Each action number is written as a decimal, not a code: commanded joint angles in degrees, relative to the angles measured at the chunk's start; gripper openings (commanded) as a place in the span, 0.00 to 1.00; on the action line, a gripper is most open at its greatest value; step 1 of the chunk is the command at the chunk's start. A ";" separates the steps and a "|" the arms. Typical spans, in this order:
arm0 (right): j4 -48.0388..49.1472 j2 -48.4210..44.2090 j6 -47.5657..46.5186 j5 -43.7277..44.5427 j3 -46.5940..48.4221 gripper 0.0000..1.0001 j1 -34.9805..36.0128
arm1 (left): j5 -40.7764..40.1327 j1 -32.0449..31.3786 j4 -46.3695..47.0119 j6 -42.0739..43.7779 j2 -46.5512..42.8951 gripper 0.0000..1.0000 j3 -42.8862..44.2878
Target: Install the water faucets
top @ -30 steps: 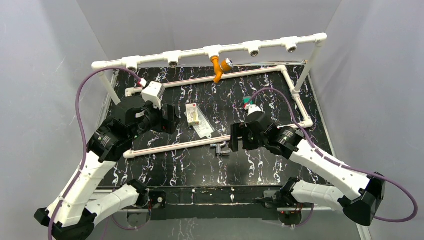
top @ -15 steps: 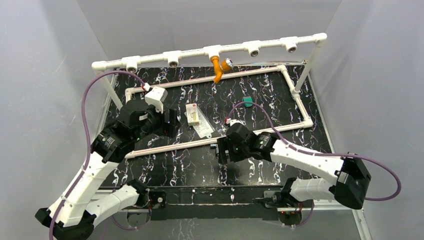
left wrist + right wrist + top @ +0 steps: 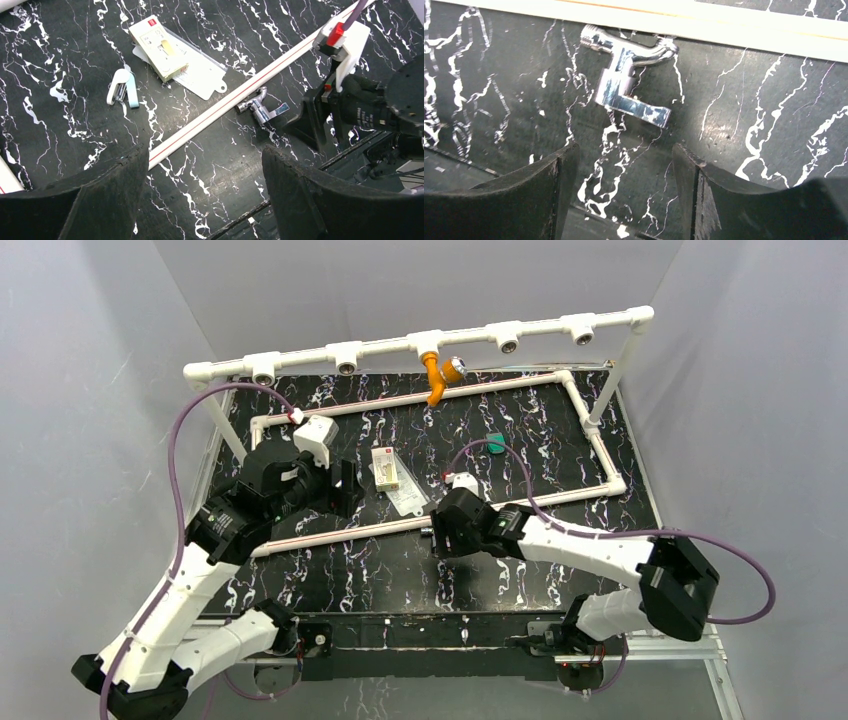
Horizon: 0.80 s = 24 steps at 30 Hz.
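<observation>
**Chrome, plastic, marbled black**

The chrome faucet (image 3: 619, 80) is mirror-bright polished metal. The orange faucet (image 3: 434, 377) looks like smooth plastic, its knob shiny. The white pipe (image 3: 734, 27) is matt plastic; the table (image 3: 764, 150) is black, white-veined and faintly glossy.

The white left arm bends forward with its black left gripper (image 3: 202, 162) spread wide, while the outstretched white right arm points its black right gripper (image 3: 624, 162) downward, likewise agape.
</observation>
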 commanded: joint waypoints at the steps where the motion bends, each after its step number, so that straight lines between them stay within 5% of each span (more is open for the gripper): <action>1: 1.95 3.87 -1.69 4.81 3.06 0.73 0.37 | -0.48 -0.02 0.73 -1.02 -0.80 0.80 -1.11; 24: 6.00 16.76 -0.59 9.87 9.55 0.57 0.33 | -4.16 -0.02 -3.18 0.38 -4.32 0.80 0.48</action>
